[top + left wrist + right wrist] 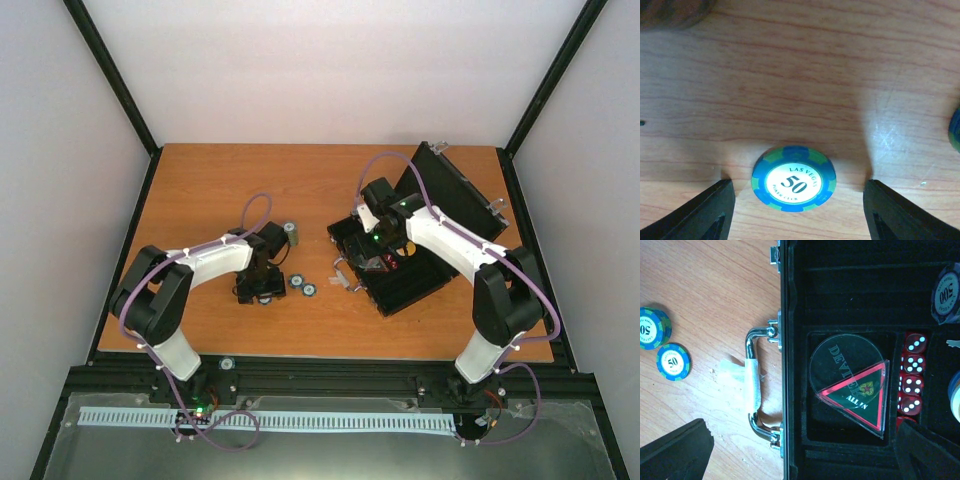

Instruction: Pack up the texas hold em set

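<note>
Lying flat between the open black fingers of the left gripper (797, 200), the round blue-and-green plastic poker chip (794, 178) is not touched yet, so it can be pinched. The right gripper (802, 432) hangs wide open and empty above the open flat black case (850, 290)

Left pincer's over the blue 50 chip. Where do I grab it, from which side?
Grip the 50 chip across its rim, coming straight down. It lies flat, face up on the table, so only its thin edge offers purchase; the open fingers of the left pincer flank it.
</note>
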Controlling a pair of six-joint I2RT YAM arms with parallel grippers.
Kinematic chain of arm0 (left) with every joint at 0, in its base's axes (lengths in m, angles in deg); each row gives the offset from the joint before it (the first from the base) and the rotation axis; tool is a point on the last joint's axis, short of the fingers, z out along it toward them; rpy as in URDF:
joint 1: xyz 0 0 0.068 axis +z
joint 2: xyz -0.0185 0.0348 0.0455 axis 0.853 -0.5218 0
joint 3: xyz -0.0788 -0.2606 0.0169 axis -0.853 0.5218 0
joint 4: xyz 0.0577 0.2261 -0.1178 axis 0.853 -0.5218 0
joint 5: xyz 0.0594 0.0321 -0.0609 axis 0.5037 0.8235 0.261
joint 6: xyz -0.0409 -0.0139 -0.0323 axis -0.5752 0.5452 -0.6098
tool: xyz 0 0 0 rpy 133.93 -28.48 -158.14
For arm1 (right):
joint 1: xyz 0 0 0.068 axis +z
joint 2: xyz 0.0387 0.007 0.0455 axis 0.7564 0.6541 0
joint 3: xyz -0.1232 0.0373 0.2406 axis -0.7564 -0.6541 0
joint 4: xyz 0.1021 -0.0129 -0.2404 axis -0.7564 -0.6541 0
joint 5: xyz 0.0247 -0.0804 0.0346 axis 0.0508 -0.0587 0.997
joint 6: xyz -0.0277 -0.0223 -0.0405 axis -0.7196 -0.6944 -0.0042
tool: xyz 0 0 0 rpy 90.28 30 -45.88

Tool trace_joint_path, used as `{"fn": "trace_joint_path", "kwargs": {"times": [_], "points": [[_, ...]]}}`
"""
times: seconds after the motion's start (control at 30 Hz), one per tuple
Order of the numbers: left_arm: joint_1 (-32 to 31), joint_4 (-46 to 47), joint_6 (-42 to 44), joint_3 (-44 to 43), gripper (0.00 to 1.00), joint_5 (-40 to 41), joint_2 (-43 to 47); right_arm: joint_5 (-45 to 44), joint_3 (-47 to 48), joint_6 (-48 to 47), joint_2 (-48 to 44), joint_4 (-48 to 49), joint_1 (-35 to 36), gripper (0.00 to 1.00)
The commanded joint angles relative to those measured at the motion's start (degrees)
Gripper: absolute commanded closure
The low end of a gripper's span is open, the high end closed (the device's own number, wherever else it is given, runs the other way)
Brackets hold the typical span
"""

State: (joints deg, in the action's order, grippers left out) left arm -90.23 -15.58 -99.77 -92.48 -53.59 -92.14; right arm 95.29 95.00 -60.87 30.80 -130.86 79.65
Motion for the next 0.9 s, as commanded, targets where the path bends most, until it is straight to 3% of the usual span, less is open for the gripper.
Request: {"fn": "trace_joint_path", "kwargs": {"times": [0.0,0.3,0.47,0.87], "points": [[-0.31,3.86,-0.08,3.24,0.29,0.06,-2.66,0.36,-1.1,-0.68,-0.13,0.9,-0.44,0.0],[-0.31,4.81,0.15,4.84,0.54,0.92,-2.09,0.75,-1.15,-0.59,-0.04,1.0,-0.44,0.0],[-0.31,5.44,0.25,5.47,0.77,1.49,-1.77,0.97,-1.36,-0.59,-0.06,1.13,-0.44,0.0],[-0.38,1.16,1.69,0.55,0.81,2.88,1.27,0.92,-1.14,-0.63,-0.22,1.09,-0.44,0.0]]}}
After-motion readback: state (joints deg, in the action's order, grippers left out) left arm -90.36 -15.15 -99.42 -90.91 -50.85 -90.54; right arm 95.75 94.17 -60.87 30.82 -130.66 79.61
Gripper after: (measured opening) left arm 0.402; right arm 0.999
